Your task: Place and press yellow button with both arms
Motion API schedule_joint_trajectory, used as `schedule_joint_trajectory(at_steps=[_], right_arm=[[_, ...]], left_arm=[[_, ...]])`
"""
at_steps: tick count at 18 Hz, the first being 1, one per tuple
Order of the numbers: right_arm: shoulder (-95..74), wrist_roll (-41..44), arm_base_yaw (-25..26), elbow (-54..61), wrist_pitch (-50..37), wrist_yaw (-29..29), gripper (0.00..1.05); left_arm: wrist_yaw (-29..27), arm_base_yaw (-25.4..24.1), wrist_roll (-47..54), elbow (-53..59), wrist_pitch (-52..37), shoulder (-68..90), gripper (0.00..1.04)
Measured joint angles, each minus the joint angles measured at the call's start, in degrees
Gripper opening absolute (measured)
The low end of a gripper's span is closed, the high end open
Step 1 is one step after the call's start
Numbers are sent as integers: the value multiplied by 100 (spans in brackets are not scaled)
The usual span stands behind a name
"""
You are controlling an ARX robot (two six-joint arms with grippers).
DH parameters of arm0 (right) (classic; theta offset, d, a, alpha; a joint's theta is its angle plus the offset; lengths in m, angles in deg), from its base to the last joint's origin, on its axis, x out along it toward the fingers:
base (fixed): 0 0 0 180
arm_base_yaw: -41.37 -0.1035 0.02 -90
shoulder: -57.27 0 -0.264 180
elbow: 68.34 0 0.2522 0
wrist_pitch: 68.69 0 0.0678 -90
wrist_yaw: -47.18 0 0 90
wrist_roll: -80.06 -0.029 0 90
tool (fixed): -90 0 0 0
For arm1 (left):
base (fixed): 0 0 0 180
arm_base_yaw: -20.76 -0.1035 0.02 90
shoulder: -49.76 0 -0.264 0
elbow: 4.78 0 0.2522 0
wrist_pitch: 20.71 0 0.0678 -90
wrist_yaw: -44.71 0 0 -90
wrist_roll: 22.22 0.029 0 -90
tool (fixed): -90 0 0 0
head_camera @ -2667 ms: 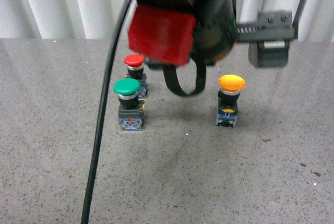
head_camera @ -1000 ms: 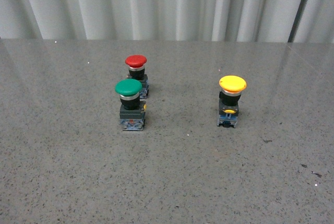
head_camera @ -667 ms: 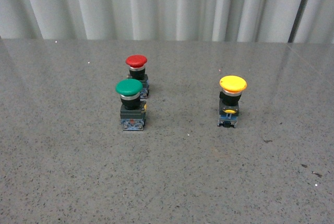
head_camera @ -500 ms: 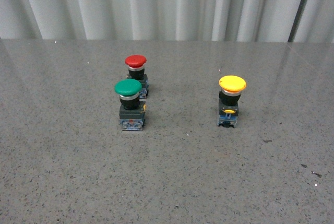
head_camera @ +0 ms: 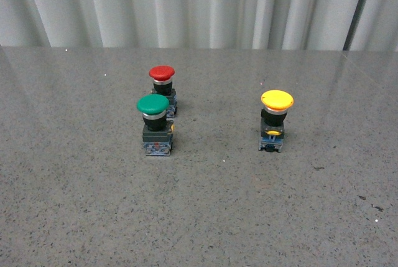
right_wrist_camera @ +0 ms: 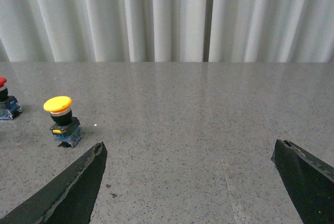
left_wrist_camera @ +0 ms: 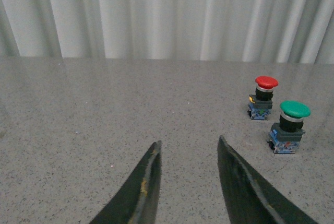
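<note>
The yellow button (head_camera: 276, 121) stands upright on the grey table, right of centre in the front view. It also shows in the right wrist view (right_wrist_camera: 61, 120), beyond one of the fingers. Neither arm is in the front view. My left gripper (left_wrist_camera: 188, 148) is open and empty over bare table, with nothing between its black fingers. My right gripper (right_wrist_camera: 190, 148) is wide open and empty over bare table, well apart from the yellow button.
A green-capped button (head_camera: 153, 124) and a red-capped button (head_camera: 162, 88) stand close together left of centre; both show in the left wrist view, the green-capped (left_wrist_camera: 289, 126) and the red-capped (left_wrist_camera: 262, 97). A pale pleated curtain (head_camera: 199, 5) hangs behind the table.
About 2.7 seconds ago a black arm with a red block and cable filled the top of the front view; it has left the view. The three buttons have not moved.
</note>
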Motion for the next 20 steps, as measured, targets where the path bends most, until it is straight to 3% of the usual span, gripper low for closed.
schedule_joint_trajectory(at_steps=[5, 11, 12, 13, 14, 15, 16, 18, 20], right_arm=[[0, 0, 0, 0, -2, 0, 98], [0, 0, 0, 0, -2, 0, 98], [-79, -245, 87, -9, -35, -304, 98], [-772, -861, 50, -129, -649, -758, 98], [-2269, -1650, -468, -761, -1985, -748, 98], [-4669, -1563, -1172, -1961, -3600, -444, 98], [-6765, -1279, -1622, -3040, -3797, -341, 98], [-7619, -1147, -1902, -3567, -3663, -271, 98], [-8192, -1067, -2155, -3998, -3578, -146, 86]], left_arm=[[0, 0, 0, 0, 0, 0, 79], [0, 0, 2, 0, 0, 0, 100], [0, 0, 0, 0, 0, 0, 97], [2, 0, 0, 0, -2, 0, 98], [-2, 0, 0, 0, -2, 0, 98], [0, 0, 0, 0, 0, 0, 98], [0, 0, 0, 0, 0, 0, 98], [0, 0, 0, 0, 0, 0, 98], [0, 0, 0, 0, -2, 0, 98]])
